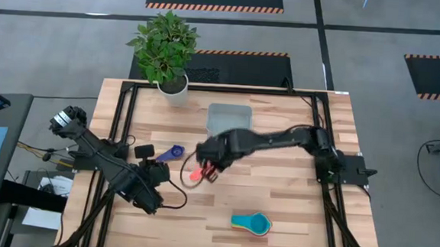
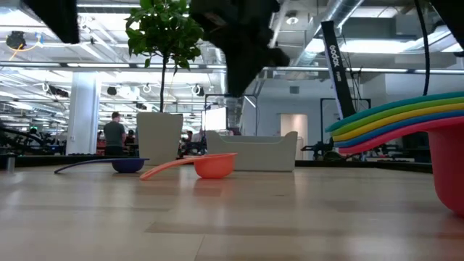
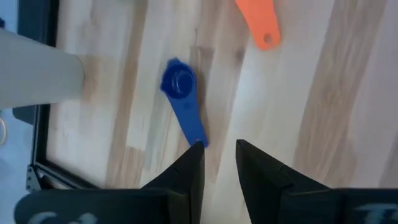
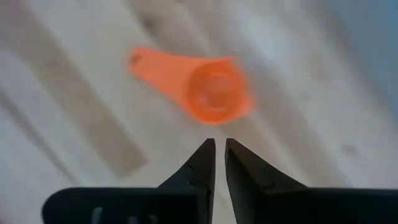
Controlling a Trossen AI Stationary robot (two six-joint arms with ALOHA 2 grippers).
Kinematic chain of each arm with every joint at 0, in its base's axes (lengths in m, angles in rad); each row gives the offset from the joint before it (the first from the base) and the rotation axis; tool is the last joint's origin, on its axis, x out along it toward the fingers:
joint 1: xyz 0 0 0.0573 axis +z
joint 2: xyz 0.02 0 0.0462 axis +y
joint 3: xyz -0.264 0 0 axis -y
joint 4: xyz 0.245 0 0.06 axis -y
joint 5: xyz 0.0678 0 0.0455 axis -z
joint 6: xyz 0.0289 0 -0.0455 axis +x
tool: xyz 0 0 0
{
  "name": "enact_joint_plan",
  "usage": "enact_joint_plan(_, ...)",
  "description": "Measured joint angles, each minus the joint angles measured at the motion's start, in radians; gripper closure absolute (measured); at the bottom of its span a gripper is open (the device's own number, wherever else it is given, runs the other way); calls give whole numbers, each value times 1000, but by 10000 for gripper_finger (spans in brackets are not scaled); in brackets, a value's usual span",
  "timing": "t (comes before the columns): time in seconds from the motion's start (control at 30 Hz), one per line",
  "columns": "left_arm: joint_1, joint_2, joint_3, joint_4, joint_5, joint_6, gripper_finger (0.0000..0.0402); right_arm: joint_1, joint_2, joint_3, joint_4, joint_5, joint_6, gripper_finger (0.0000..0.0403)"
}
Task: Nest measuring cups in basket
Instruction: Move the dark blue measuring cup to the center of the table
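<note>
We find the basket (image 1: pixel 229 117) empty at the far bench. Orange cup (image 1: pixel 195 175) and dark blue cup (image 1: pixel 174 152) lie loose; the rest sit stacked (image 1: pixel 251 224) near. Right claw (image 1: pixel 209 169) hovers nearly closed, holding nothing; left claw (image 3: pixel 219 155) slightly open, empty.

I count two loose measuring cups on my worktop (image 1: pixel 276 211): one dark blue cup (image 1: pixel 174 152) and one orange cup (image 1: pixel 194 175). A nested stack (image 1: pixel 251 224) holds five more: light blue, green, yellow, blue and red. There is one basket (image 1: pixel 229 118), one potted plant (image 1: pixel 165 53), and two arms, each with one claw.
</note>
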Motion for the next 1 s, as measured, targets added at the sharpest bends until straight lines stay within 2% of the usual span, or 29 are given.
enact_joint_plan(0.13, 31, 0, 0, 79, -108, 33, 320, -54, -66, 35, -231, 90, -28, 347)
enact_joint_plan(0.2, 64, -2, -4, 173, -151, 84, 320, -66, -117, 36, -343, 141, 1, 347)
enact_joint_plan(0.27, 128, -1, -26, 331, -105, 200, 320, -66, -176, 32, -392, 192, 41, 347)
enact_joint_plan(0.37, 244, 28, -69, 602, 11, 424, 320, -51, -309, -6, -349, 209, 60, 347)
enact_joint_plan(0.47, 350, 69, -77, 705, 93, 511, 320, -15, -412, -20, -384, 239, 137, 347)
enact_joint_plan(0.57, 437, 92, -74, 699, 138, 523, 320, 35, -481, -33, -387, 289, 212, 347)
enact_joint_plan(0.77, 570, 80, -77, 391, 162, 494, 320, 135, -559, -32, -367, 349, 236, 347)
enact_joint_plan(0.87, 603, 79, -115, 317, 181, 492, 320, 170, -560, -34, -379, 375, 252, 347)
enact_joint_plan(1.0, 621, 80, -214, 348, 191, 430, 320, 202, -552, -33, -378, 394, 263, 347)
